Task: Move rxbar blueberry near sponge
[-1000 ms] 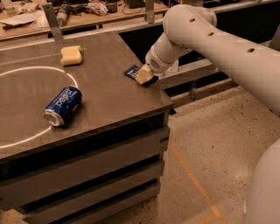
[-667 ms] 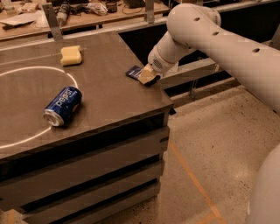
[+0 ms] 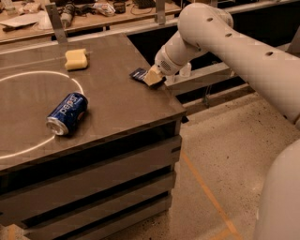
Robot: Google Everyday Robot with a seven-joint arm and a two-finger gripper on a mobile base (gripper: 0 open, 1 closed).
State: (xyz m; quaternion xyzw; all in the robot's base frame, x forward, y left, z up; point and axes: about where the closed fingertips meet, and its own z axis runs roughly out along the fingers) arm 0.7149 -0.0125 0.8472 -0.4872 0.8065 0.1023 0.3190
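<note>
The rxbar blueberry is a small dark navy bar near the right edge of the brown table. My gripper, with yellowish fingers, is at the bar's right end and is shut on it; the bar sticks out to the left, low over the table. The sponge is a pale yellow block at the back of the table, well to the left of the bar. My white arm reaches in from the right.
A blue Pepsi can lies on its side at front left, on a white circle line. A cluttered bench stands behind the table. The table's right edge drops to the floor.
My gripper and the bar have moved together a little to the left and toward the back of the table. The sponge and the can have not moved.
</note>
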